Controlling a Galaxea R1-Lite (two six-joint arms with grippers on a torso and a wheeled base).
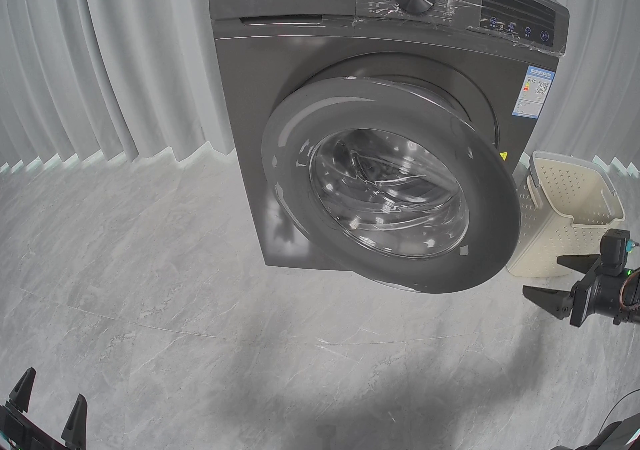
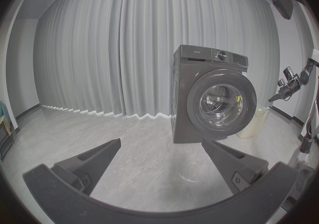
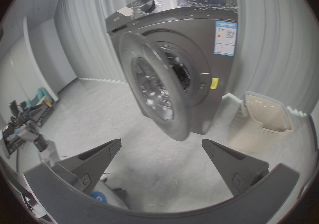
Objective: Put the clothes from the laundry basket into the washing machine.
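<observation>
The left gripper (image 1: 55, 386) hangs low at the left above the grey floor (image 1: 167, 285), its fingers spread wide with nothing between them. Behind, a pale curtain (image 1: 100, 45) covers the wall. At the centre stands the washing machine (image 1: 287, 85), its round door (image 1: 393, 205) swung part-way open. Just right of the machine the cream laundry basket (image 1: 553, 231) stands upright on the floor. In front of the basket hovers the right gripper (image 1: 543, 277) — fingers parted and empty, tips pointing toward the door.
</observation>
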